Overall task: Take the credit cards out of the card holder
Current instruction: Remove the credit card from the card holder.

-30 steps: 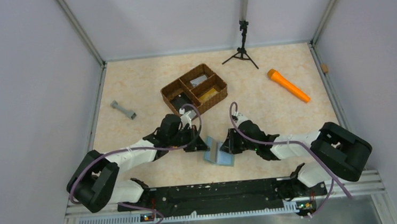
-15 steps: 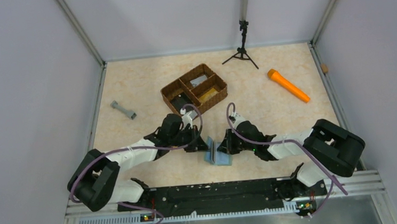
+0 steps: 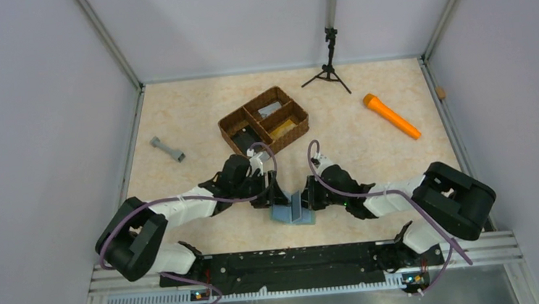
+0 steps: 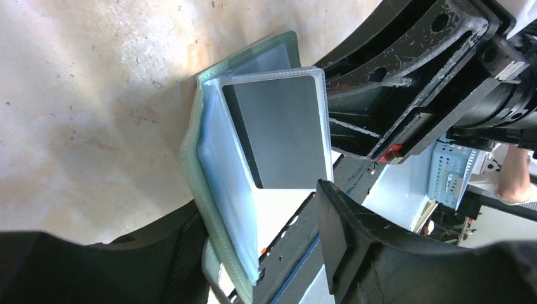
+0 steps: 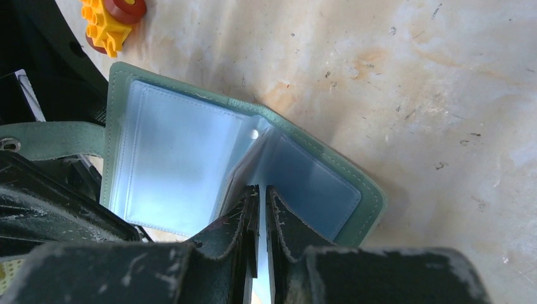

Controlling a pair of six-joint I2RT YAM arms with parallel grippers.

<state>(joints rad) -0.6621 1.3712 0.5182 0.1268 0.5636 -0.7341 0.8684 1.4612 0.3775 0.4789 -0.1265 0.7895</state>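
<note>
The card holder (image 3: 291,212) is lying open on the bench (image 3: 368,155), caught between the two end effectors and just ahead of both. The right end effector (image 5: 259,193) is seen with its fingers shut and empty behind one thin clear pocket leaf, which is held standing up from the fold. The left end effector (image 4: 259,244) is seen with its jaws apart and nothing gripped. The near edge of the holder sits in the gap between them.

The step in hand is judged to be the pulling of a card from the raised leaf. A grey credit card (image 4: 285,126) is lodged in that pocket, directly ahead of the left fingers. To do it well, the leaf should be held taut and upright by the right end effector, so the card is presented squarely to the left one. Only the card should be pinched, not the plastic around it, or the whole holder would likely be dragged along. A straight pull along the pocket is called for, since a twist could jam the card. Which side the pocket opens on cannot be told.

From the left wrist the card's grey face is shown plainly. From the right wrist only pale blue pockets are made out. A small yellow and red toy piece (image 5: 114,16) is caught there beyond the holder and is not made out elsewhere. From above, a brown basket (image 3: 264,121) is placed well beyond both end effectors.
</note>
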